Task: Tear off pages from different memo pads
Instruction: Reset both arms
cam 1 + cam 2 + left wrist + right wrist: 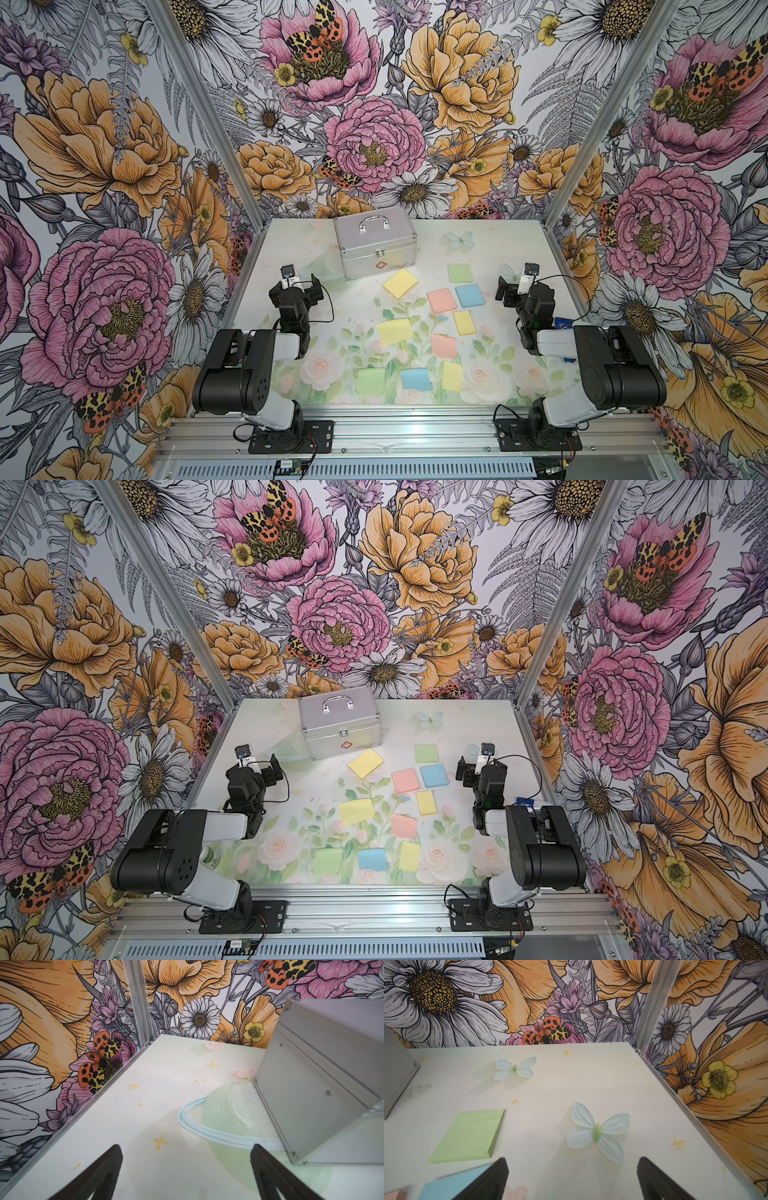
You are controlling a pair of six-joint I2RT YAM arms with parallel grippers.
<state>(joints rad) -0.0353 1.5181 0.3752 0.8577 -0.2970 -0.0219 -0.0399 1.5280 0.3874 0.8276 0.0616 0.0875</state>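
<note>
The memo pads lie mid-table behind the loose sheets: yellow (400,282), green (460,273), salmon-pink (441,300) and blue (470,295). The right wrist view shows the green pad (467,1136) and blue pad (452,1186) as thick stacks. Several pages lie flat nearer the front: yellow (394,331), salmon (443,345), green (370,381), blue (416,379), yellow (452,375). Another yellow square (464,322) could be pad or page. My left gripper (316,286) (186,1148) hangs open at the table's left. My right gripper (501,289) (572,1160) is open right of the blue pad. Both are empty.
A silver metal case (375,245) (322,1084) with a handle stands at the back centre, close to the left gripper. Aluminium posts and flowered walls close in the table on three sides. A small blue scrap (441,317) lies between the squares.
</note>
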